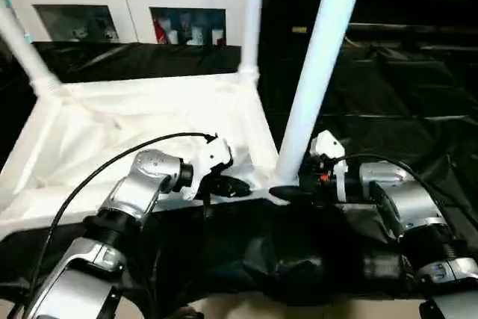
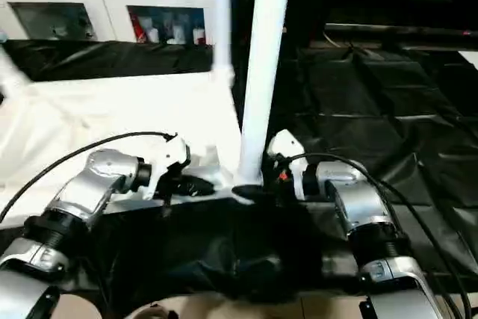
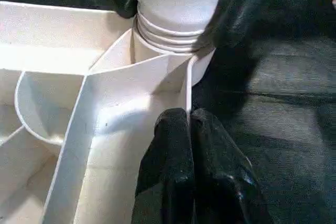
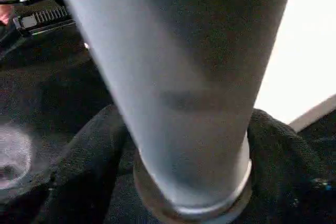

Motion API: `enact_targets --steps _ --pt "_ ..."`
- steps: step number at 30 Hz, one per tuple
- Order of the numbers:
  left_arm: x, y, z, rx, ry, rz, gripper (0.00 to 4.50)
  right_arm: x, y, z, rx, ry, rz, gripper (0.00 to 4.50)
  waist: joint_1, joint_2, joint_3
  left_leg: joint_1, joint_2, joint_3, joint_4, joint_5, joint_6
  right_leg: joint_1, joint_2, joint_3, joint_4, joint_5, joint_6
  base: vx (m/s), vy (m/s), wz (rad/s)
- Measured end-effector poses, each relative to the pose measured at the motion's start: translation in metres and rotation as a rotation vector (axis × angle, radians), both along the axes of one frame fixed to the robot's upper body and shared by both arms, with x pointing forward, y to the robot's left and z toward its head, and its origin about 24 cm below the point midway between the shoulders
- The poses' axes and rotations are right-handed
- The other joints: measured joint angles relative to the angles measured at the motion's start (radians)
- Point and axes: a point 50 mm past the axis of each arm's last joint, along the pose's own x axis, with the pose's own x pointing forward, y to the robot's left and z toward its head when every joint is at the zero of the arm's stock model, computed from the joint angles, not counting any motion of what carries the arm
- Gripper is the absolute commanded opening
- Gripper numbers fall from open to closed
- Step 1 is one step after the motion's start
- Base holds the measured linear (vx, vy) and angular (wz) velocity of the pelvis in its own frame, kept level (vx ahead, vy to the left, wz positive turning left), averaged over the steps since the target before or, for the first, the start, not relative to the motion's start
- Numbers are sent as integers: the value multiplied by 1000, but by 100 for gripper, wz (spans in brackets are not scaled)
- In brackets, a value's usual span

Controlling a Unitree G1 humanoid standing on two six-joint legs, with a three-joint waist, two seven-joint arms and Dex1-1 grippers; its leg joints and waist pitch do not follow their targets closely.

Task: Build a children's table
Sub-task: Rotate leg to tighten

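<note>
Centre frame, right gripper (image 1: 287, 192) jaws apparently clasp the leg (image 1: 317, 72) at the top (image 1: 112, 140) corner socket; left gripper (image 3: 190, 145) jaws closed on the tabletop's edge wall

Near leg (image 1: 321, 72) cut off above; cabinet (image 1: 127, 5) contents blurred

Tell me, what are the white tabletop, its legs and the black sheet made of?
The tabletop looks like moulded plastic: thin ribs, smooth semi-gloss walls. The near leg seems a smooth plastic tube, with ridged rings at its base in the left wrist view. The black sheet looks like thin plastic film, creased and shiny.
</note>
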Motion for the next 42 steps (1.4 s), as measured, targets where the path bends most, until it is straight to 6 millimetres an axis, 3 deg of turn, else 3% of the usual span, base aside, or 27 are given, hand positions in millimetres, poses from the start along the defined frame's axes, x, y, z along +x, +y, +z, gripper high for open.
enact_targets --steps 7,11,17,19,25,26,28,32,33,37,42 --pt "-2 0 -1 -5 4 -5 0 -1 0 1 -3 15 -4 276 1 0 0 0 0 0 0 0 0 0 0 0 0 0 0 0 0 0" --pt "-1 0 -2 -14 16 25 0 -1 0 -2 17 18 -55 268 0 -1 0 1 0 0 0 0 0 1 0 0 0 0 0 0 0 0" --pt "9 -9 -6 -43 -9 199 0 14 9 -8 47 -15 -322 266 -19 -1 -1 3 0 0 0 0 0 1 0 0 1 2 -3 0 0 0" --pt "19 -16 -6 -39 -33 303 0 27 21 -10 53 -39 -501 265 -32 -1 -1 3 0 -1 0 0 0 0 0 0 1 2 0 0 0 0" --pt "26 -35 -5 -47 -67 437 0 43 37 -10 78 -52 -778 265 -35 0 -1 2 0 -1 -2 0 -1 -1 1 0 0 4 -3 0 0 0" --pt "27 -36 -5 -48 -68 440 0 43 37 -10 79 -58 -786 265 -34 0 -1 2 0 -1 -2 0 0 -1 0 0 0 3 -1 0 0 0" --pt "26 -36 -5 -48 -71 436 0 42 37 -11 85 -72 -785 334 -32 2 -2 2 -1 -1 -2 0 0 -1 0 0 -1 2 0 0 0 0" --pt "26 -37 -5 -39 -86 413 0 40 37 -12 95 -81 -760 337 -32 3 -2 2 0 -1 -2 0 0 -1 0 0 -1 2 1 0 0 0" --pt "26 -37 -4 -39 -93 411 0 40 35 -12 94 -83 -756 374 -32 3 -2 2 0 -1 -2 0 0 -1 0 0 -1 2 1 0 0 0" --pt "25 -38 -4 -38 -101 390 0 34 24 -12 79 -106 -671 381 -27 4 -1 1 0 -1 -2 0 0 -1 0 0 -1 2 1 0 0 0" --pt "23 -44 -3 -44 -115 340 0 18 -17 -6 45 -131 -513 381 -8 6 0 -1 -1 0 -1 0 0 -1 -1 0 -2 1 1 0 0 0"
